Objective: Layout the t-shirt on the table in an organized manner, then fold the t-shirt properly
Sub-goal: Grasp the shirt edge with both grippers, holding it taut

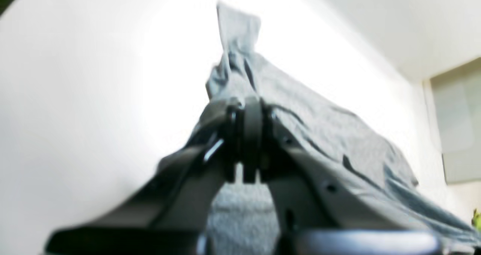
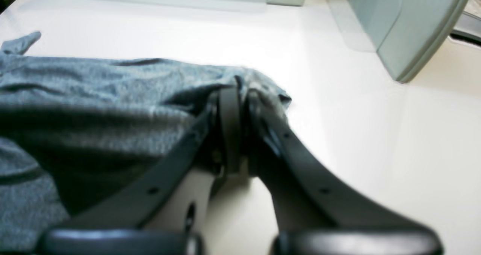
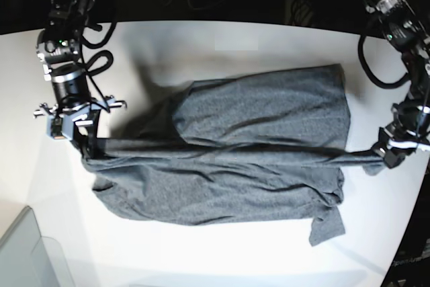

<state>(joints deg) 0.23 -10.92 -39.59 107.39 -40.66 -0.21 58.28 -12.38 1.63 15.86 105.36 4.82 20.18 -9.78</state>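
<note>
Far left of the base view: right pincer (image 3: 86,140) clamped on a bunched edge of the t-shirt (image 3: 228,166), lifted well off the desk (image 3: 201,48). In its wrist view, jaws closed with grey knit pinched between them, cloth trailing off to the side and sagging onto the white surface. Translucent grey bin (image 2: 406,26) well apart from the shirt, out of the way.

Centre: t-shirt lying across the middle of the desk, mostly flat but rumpled, with a taut raised ridge running straight across it between the two grips. Probably the reason for holding both ends at once: tension along that line to pull wrinkles out, or to carry one half over the other as a fold. Hard to tell from the blurred wrist views which edge of the shirt is held — hem or side seam, possibly.

Far right: left pincer (image 3: 381,154) shut on the opposite end of the same ridge, cloth gathered to a point at the jaws. One sleeve (image 3: 327,226) spilling out toward the near edge, not yet tidied.
</note>
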